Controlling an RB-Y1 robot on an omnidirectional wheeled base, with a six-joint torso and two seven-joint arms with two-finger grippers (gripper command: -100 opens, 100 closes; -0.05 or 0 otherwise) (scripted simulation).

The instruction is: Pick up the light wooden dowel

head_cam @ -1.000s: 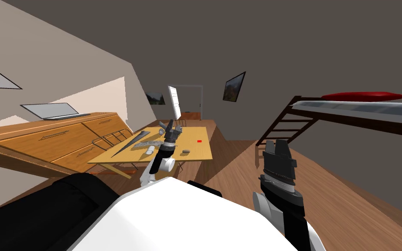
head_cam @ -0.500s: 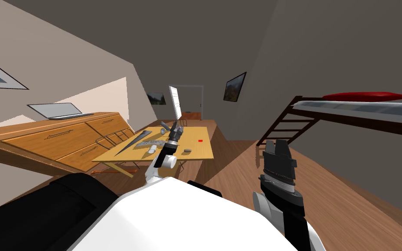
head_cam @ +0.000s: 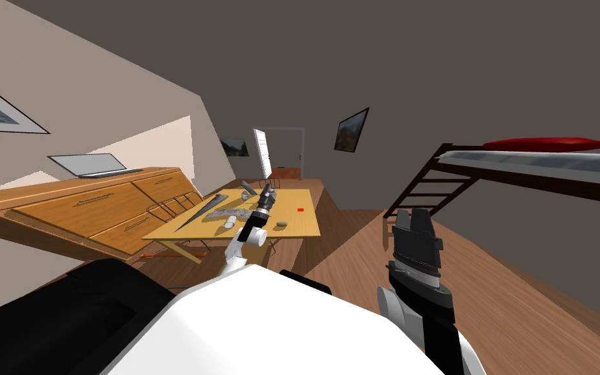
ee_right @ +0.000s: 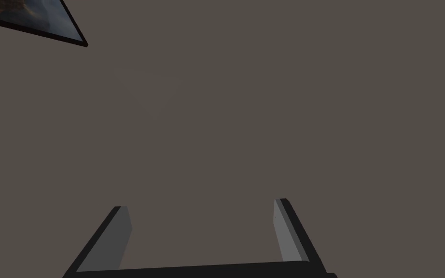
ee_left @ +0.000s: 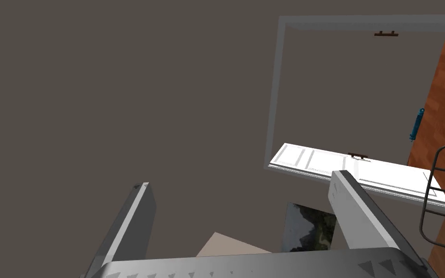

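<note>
- Dowel [head_cam: 230,222] lies ungrasped on table [head_cam: 299,228].
- Left gripper [ee_left: 241,179] hovers over table, fingers apart, empty, aimed at the wall.
- Right gripper [ee_right: 200,205] idle, fingers apart.
- Descent, grasp and lift are left.

Rolled head view toward distant table [head_cam: 300,226]; 2 wrist views facing walls [ee_right: 265,96]

Left tool [ee_left: 241,179] fingers spread toward dark wall [ee_left: 120,96]; white door [ee_left: 390,178] ajar, wire basket [ee_left: 425,193] near its end.
</note>
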